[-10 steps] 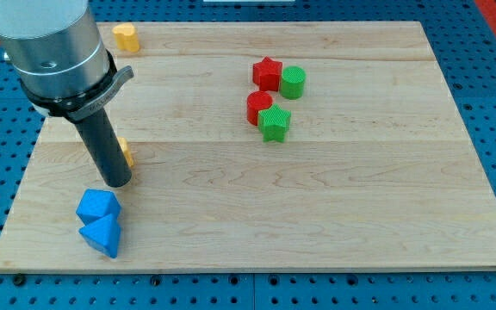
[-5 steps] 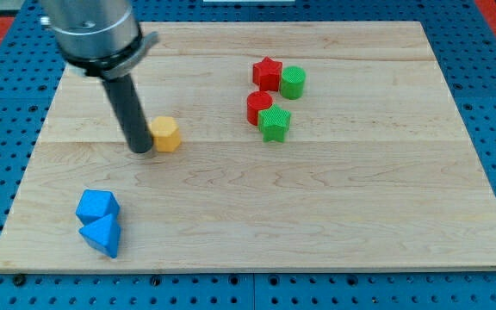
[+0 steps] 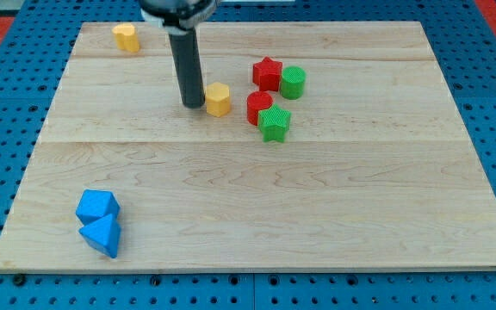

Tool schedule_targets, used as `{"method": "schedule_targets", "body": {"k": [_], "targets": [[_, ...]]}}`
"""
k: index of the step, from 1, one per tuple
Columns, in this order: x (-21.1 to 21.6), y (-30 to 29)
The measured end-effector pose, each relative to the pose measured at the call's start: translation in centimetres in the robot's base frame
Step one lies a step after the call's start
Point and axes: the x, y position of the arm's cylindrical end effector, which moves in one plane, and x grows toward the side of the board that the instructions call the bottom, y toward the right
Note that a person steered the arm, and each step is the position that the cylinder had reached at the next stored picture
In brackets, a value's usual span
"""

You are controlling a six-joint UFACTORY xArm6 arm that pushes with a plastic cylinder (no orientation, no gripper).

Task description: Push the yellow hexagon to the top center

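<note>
The yellow hexagon (image 3: 219,99) lies on the wooden board (image 3: 257,207), a little left of the board's centre line and in its upper half. My tip (image 3: 194,104) rests on the board just left of the hexagon, touching or nearly touching its left side. The dark rod rises from the tip to the view's top edge. Close to the hexagon's right stands a red round block (image 3: 258,107).
A red star (image 3: 267,73) and a green round block (image 3: 293,82) sit right of the hexagon, with a green star (image 3: 275,124) below them. A second yellow block (image 3: 126,37) lies at the top left. Two blue blocks (image 3: 98,206) (image 3: 103,235) lie at the bottom left.
My tip has moved right and up across the board, pushing the yellow hexagon from the left side to near the red and green cluster. The other blocks have not moved.
</note>
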Motion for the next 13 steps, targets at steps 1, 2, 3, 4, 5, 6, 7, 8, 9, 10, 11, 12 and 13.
{"method": "schedule_targets", "body": {"k": [1,2,3,4,5,6,7,8,9,10,11,12,13], "targets": [[-0.7,2.2],[2.5,1.0],[6.0,2.0],[7.2,3.9],[8.9,7.3],[9.5,9.2],[8.4,10.2],[4.1,7.5],[-0.1,2.9],[-0.8,2.2],[-1.6,1.9],[-2.0,1.9],[-2.0,2.1]]}}
